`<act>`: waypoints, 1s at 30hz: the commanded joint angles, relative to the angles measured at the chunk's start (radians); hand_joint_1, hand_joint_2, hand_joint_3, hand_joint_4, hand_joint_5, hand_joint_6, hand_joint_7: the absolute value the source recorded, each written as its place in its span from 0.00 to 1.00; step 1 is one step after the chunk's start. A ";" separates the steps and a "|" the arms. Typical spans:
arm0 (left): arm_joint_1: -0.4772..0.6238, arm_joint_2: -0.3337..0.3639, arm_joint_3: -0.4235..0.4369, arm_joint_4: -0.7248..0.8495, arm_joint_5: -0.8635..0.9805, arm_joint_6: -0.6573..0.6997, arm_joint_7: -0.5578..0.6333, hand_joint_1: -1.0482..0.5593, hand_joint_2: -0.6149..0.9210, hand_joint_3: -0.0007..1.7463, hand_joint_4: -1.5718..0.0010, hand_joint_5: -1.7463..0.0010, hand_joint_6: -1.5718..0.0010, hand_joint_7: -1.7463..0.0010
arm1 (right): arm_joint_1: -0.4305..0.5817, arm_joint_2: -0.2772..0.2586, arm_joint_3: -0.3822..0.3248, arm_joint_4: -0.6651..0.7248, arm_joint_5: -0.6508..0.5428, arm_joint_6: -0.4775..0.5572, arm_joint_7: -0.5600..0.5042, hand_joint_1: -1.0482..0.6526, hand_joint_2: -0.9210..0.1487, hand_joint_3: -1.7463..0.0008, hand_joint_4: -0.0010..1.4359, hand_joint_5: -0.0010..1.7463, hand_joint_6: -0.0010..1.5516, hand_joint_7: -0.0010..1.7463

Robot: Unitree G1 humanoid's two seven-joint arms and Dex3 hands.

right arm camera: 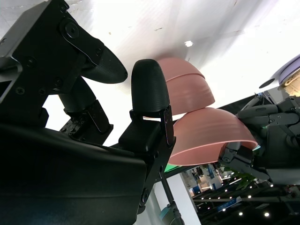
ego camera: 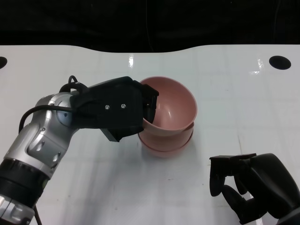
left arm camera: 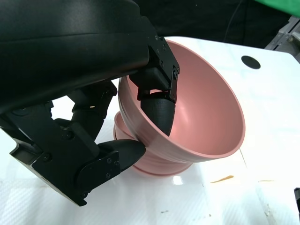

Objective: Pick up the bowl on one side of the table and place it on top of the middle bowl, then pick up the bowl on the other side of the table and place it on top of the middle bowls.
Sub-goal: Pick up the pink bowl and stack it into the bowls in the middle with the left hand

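My left hand (ego camera: 117,110) grips a pink bowl (ego camera: 173,105) by its near-left rim, thumb inside and fingers outside. The bowl is tilted, mouth turned to the right, and its base sits in the pink stack (ego camera: 166,142) at the table's middle. The left wrist view shows the same hold: my left hand (left arm camera: 93,117), the tilted bowl (left arm camera: 206,112) and the stack (left arm camera: 154,166) under it. My right hand (ego camera: 253,187) hangs low at the front right, apart from the bowls and holding nothing. Past my right hand (right arm camera: 93,93), the right wrist view shows the stack (right arm camera: 187,84) as two nested bowls.
The white table (ego camera: 234,93) has a black round hole (ego camera: 280,62) at the far right and another (ego camera: 1,62) at the far left edge. Its far edge meets a dark background. A small yellowish smear (left arm camera: 221,178) lies on the table beside the stack.
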 commanded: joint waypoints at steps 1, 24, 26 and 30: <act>0.006 -0.002 0.006 0.031 -0.021 -0.001 -0.012 0.59 0.68 0.75 0.49 0.00 0.55 0.07 | 0.003 -0.003 -0.005 -0.004 -0.001 0.000 -0.004 0.56 0.73 0.12 0.68 1.00 0.55 0.85; -0.027 -0.025 -0.030 0.169 0.073 -0.086 0.092 0.48 1.00 0.15 0.69 0.49 0.56 0.90 | 0.009 -0.002 -0.003 -0.021 -0.004 0.011 0.003 0.55 0.74 0.12 0.68 1.00 0.55 0.86; -0.022 -0.010 -0.049 0.168 0.107 -0.125 0.115 0.46 1.00 0.12 0.72 0.64 0.61 0.95 | 0.008 -0.003 -0.004 -0.016 -0.002 0.006 0.000 0.55 0.74 0.12 0.68 1.00 0.55 0.86; -0.013 0.007 -0.063 0.163 0.152 -0.176 0.153 0.45 1.00 0.11 0.73 0.77 0.64 0.99 | 0.008 -0.004 -0.005 -0.014 0.002 0.002 -0.001 0.55 0.74 0.12 0.68 1.00 0.55 0.85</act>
